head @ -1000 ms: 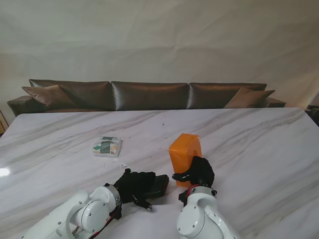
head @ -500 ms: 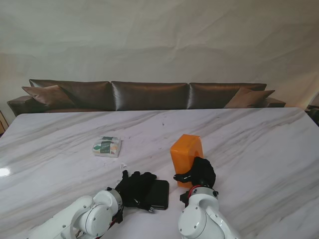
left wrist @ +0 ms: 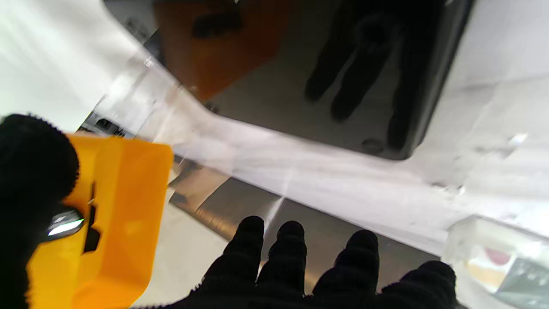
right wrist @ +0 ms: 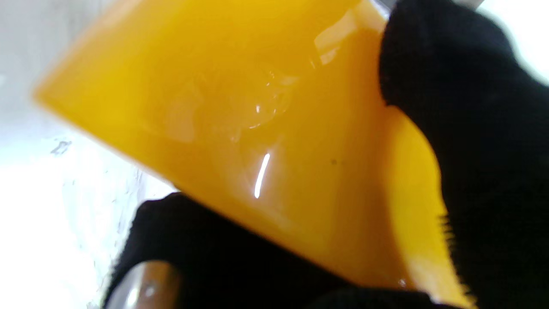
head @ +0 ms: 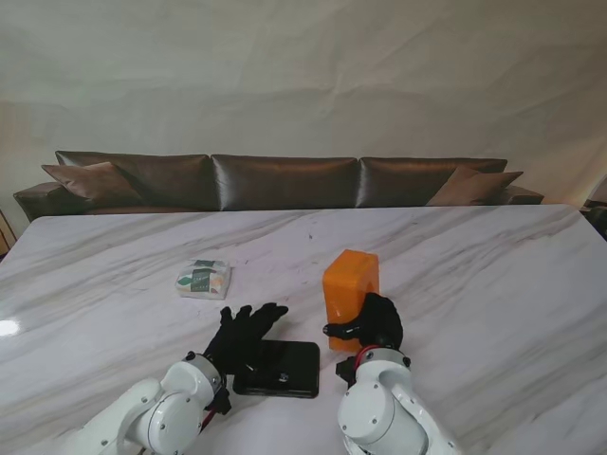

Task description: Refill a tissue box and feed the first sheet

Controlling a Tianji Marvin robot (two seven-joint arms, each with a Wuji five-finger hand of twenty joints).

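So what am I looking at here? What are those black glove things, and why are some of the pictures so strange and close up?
Those black gloves are the two hands of a robot with white arms. The wide picture comes from a camera on its stand, looking down at a marble table. The two close-ups come from cameras on its wrists, looking along the fingers, so they appear upside down.

The right hand grips an orange tissue box standing on end; its wrist camera is almost filled by that box. The left hand is open, fingers spread, holding nothing. Beside it a flat black panel lies on the table, probably the box's cover. Farther from me, to the left, lies a small pack of tissues, not yet touched.
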